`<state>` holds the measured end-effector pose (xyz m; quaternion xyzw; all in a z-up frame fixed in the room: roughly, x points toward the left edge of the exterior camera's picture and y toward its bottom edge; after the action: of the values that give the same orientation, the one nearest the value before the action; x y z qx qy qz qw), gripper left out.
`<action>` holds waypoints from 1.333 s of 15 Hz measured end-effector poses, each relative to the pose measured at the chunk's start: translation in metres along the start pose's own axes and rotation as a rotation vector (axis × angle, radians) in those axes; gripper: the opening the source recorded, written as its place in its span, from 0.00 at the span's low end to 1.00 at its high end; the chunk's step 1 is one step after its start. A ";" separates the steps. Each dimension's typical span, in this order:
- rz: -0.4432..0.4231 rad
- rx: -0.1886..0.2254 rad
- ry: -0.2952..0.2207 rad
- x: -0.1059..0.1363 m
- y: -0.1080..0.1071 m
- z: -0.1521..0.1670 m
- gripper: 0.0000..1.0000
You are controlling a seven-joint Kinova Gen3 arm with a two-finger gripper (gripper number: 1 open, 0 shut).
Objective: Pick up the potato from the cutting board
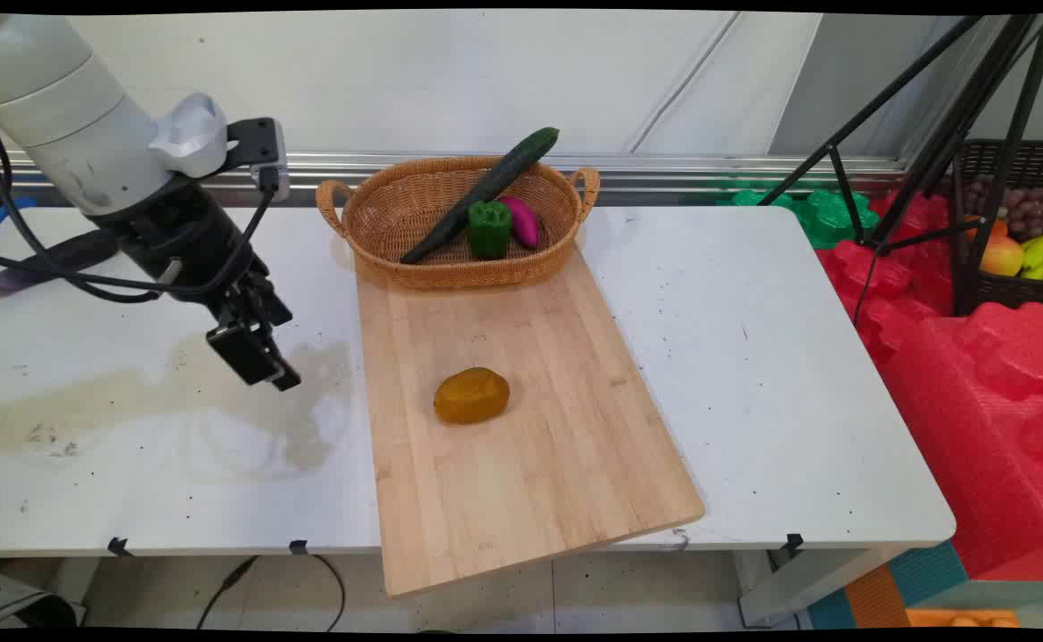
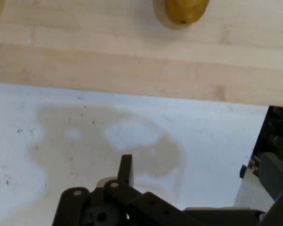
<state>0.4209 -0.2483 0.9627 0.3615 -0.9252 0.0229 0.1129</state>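
While the tool (image 1: 258, 361) hangs well above the tabletop (image 1: 753, 357), left of the cutting board (image 1: 521, 464), the main view doesn't show whether it is released or clenched; nothing is seen in it. Nearest to it is a brown, potato-like lump (image 1: 472, 395) lying alone mid-board. Being rounded, the lump would likely roll if nudged from the side. The board's near corner overhangs the tabletop's edge, so a hard press there could tip it. At the board's far end sits a wicker basket (image 1: 370, 259) with a cucumber (image 1: 486, 183) jutting over its rim, a green pepper (image 1: 489, 229) and a magenta vegetable (image 1: 521, 221). The loose black cables (image 1: 31, 259) might snag the cucumber on a sweep across. The tabletop is white, speckled, with a broad tan stain (image 1: 218, 401) under the arm. To the right are a black tripod (image 1: 932, 116), red foam (image 1: 976, 383) and a crate of fruit (image 1: 1012, 232).

In the hand view the tool (image 2: 126, 165) is over the stain (image 2: 108, 141) – its state is again unclear. The board (image 2: 132, 61) is ahead, with the lump (image 2: 181, 12) at the top edge, well apart.
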 end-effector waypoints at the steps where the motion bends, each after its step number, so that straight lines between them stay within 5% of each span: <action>1: 0.003 0.003 0.013 0.003 0.000 -0.001 1.00; 10: -0.004 0.017 0.168 0.070 0.008 0.016 1.00; 20: 0.012 0.017 0.157 0.113 0.027 0.087 1.00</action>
<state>0.3048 -0.3141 0.9044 0.3541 -0.9154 0.0596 0.1819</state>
